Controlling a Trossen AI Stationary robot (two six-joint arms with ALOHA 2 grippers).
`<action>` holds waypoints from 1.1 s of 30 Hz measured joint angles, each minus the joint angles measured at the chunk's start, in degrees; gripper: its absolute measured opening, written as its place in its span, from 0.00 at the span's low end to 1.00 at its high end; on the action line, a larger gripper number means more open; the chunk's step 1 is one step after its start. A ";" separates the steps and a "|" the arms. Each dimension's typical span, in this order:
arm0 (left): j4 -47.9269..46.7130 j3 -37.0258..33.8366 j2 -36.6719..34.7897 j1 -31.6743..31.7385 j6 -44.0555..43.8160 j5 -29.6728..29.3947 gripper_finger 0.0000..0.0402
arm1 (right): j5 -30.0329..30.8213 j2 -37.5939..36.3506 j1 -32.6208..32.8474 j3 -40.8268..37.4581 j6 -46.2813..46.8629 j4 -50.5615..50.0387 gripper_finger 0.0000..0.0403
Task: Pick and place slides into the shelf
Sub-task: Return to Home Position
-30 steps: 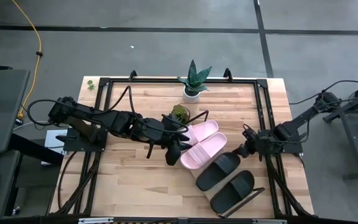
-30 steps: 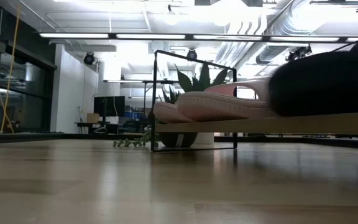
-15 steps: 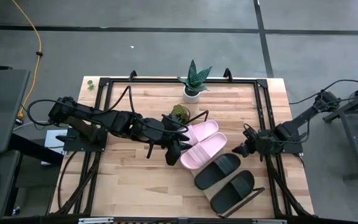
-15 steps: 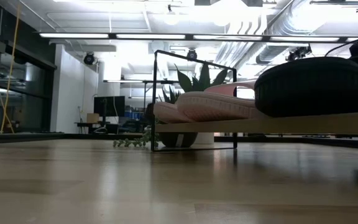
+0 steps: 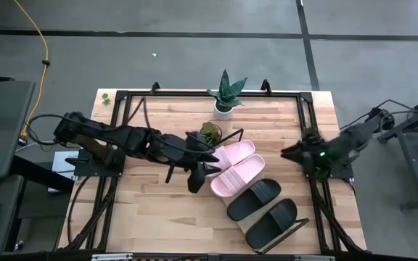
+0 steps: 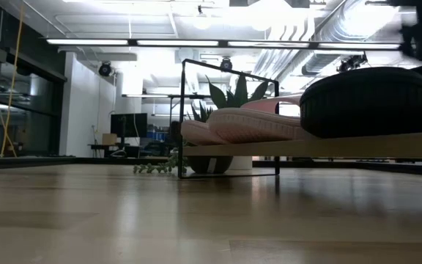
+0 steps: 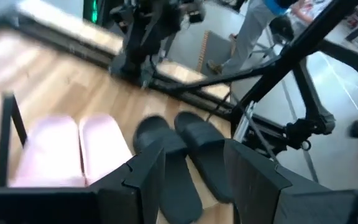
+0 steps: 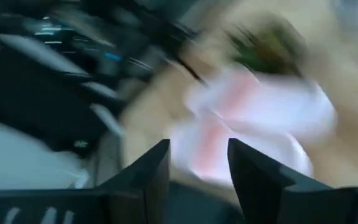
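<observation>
Four slides lie side by side on the shelf [image 5: 247, 230], a light-wood board lying slantwise right of the table's middle. The two pink ones [image 5: 236, 165] are at its far end and the two black ones [image 5: 263, 210] at its near end, all sole-down; the low view shows them on the board [image 6: 306, 145]. My left gripper [image 5: 198, 177] hovers open just left of the pink slides, and its wrist view [image 7: 194, 180] shows nothing between the fingers. My right gripper [image 5: 290, 152] is raised near the table's right edge, open and empty [image 8: 197, 174].
A spiky potted plant [image 5: 227, 94] stands at the far edge and a small green plant [image 5: 210, 132] just beyond the pink slides. Black frame rails [image 5: 122, 116] run around the tabletop. A person's legs [image 7: 253, 25] show beyond the table. Bare wood lies at the near left.
My right gripper has risen from beside the black slides and drawn back toward the table's right and far edges, turning as it went; it now shows high up in the low view. The slides stay on the shelf.
</observation>
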 joint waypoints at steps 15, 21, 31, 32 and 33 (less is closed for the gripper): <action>2.59 -0.03 -5.21 1.24 15.31 -1.51 0.26 | -4.40 11.03 -0.16 23.07 -52.37 23.13 0.02; 1.33 0.02 -7.90 3.63 17.36 4.94 0.03 | -7.57 20.55 -3.35 29.35 -57.66 24.23 0.00; -7.14 0.05 -18.99 5.44 21.47 4.96 0.01 | -19.89 26.64 -15.59 41.99 -60.14 17.17 0.00; -7.57 0.08 -20.06 5.44 22.04 4.33 0.01 | -20.03 26.74 -17.09 42.84 -60.14 15.29 0.00; -8.96 0.06 -21.26 5.44 22.57 3.87 0.02 | -20.29 26.74 -18.66 43.54 -60.14 13.42 0.00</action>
